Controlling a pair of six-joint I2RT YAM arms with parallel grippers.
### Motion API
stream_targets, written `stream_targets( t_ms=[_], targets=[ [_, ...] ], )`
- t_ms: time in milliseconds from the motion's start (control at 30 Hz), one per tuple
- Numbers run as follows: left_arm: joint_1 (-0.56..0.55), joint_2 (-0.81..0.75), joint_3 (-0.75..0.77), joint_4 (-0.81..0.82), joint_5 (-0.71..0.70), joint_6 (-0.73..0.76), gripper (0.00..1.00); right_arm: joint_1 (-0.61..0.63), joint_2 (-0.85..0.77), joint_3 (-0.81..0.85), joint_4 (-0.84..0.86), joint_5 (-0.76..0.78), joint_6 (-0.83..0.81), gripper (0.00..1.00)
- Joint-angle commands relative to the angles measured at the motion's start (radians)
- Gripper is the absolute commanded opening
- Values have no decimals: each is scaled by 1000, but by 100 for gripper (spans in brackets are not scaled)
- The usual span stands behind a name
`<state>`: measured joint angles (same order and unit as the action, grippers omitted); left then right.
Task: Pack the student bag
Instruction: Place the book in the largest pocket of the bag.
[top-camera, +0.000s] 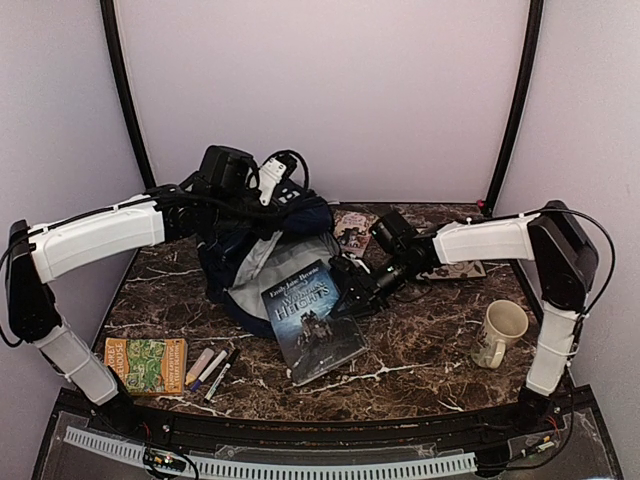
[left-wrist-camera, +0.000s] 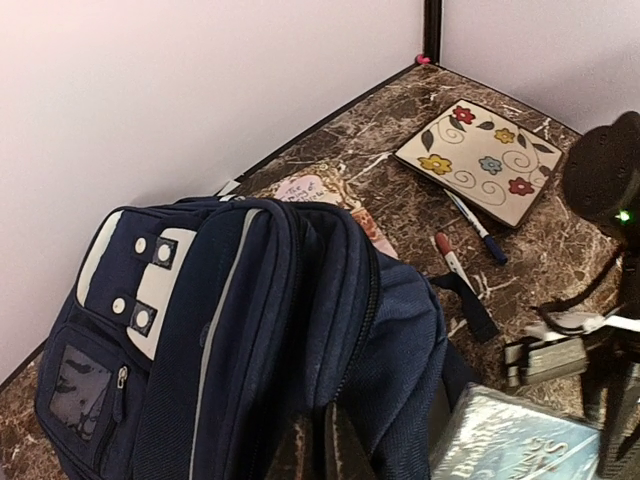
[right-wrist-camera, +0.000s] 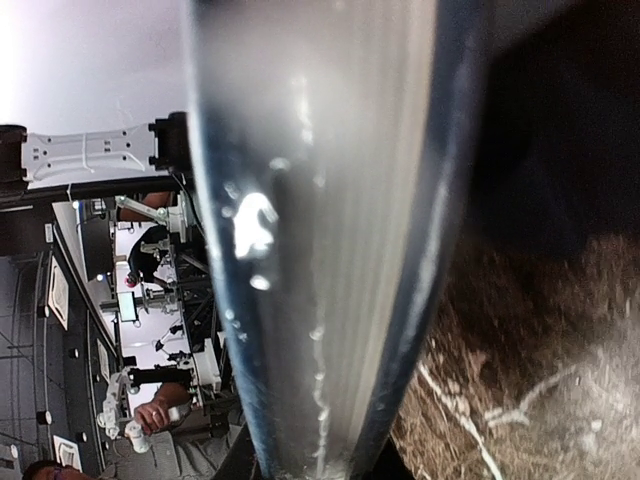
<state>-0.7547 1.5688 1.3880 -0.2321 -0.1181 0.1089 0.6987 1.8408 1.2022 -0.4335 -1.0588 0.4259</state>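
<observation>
we hold the student bag (top-camera: 232, 262), at 11 o'clock on the table (top-camera: 420, 350), in the clenched left gripper (left-wrist-camera: 322, 445) so its mouth gapes, while the right gripper (top-camera: 350, 290) grasps the book (top-camera: 312, 322) at its 4 o'clock, apparently for insertion.

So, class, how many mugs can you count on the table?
1: a cream mug stands upright on the table, towards its right front edge. No other can be seen behind the student bag.

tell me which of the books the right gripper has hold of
The dark Wuthering Heights paperback, clamped at its edge by the right gripper; the green-and-orange book lies apart at front left.
</observation>
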Motion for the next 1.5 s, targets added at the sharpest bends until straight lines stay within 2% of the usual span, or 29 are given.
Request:
stream_targets(
  t_ms=[0,67,133,367,733,867,967,1100,1267,1467],
  targets=[
    [-3,-123,-48,220,95,8,0,13,64,141,293,-110,181,0],
    [-3,-150,-57,231,106,6,0,13,115,151,465,-134,326,0],
    [-3,-173,-69,239,120,8,0,12,150,174,557,-126,415,0],
    [0,-207,-105,254,159,-6,0,12,310,403,418,-55,362,0],
    [30,-223,-149,282,199,-43,0,-15,497,555,442,35,421,0],
    [31,-234,-160,287,197,-42,0,-32,544,570,536,37,477,0],
    [32,-242,-169,290,192,-35,0,-44,583,621,534,63,486,1],
    [33,-252,-181,296,172,-26,0,-40,584,649,424,122,387,31],
    [41,-254,-195,300,136,-17,0,-20,511,558,320,241,296,69],
    [43,-270,-218,317,93,1,0,18,418,450,278,320,215,77]
  ],
)
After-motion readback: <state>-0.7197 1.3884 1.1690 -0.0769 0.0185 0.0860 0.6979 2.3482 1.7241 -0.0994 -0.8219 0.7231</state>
